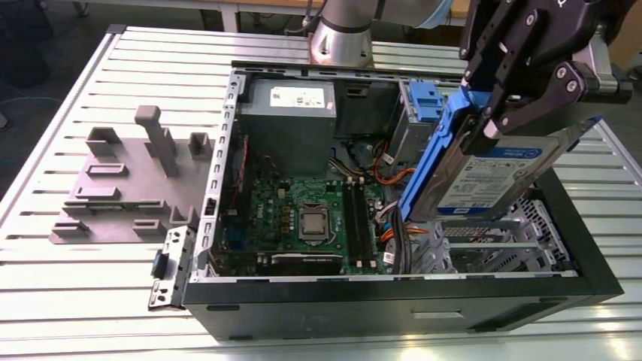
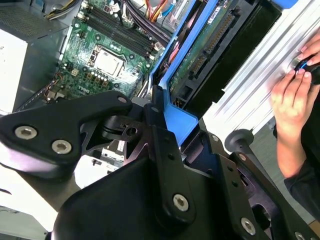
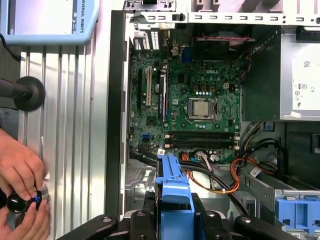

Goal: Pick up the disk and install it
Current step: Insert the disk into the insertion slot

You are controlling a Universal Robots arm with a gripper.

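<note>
The disk [image 1: 498,174] is a silver drive with a blue-and-white label and a blue carrier frame. It hangs tilted, one end down, over the metal drive cage [image 1: 501,244] at the exterior view's right of the open computer case [image 1: 401,297]. My black gripper [image 1: 504,120] is shut on the disk's upper part from above. In the second wrist view the fingers [image 2: 65,137] clamp the blue carrier [image 2: 176,116], and the case's green motherboard shows beside it. In the first wrist view the carrier's edge [image 3: 172,187] sits over the case's cables.
Inside the case lie a green motherboard [image 1: 311,218], a grey power supply box [image 1: 291,113], orange cables [image 3: 220,187] and a small blue latch piece [image 1: 426,98]. A grey fixture [image 1: 131,180] stands on the slatted table at the exterior view's left. A person's hands [image 3: 20,175] rest on the table beside the case.
</note>
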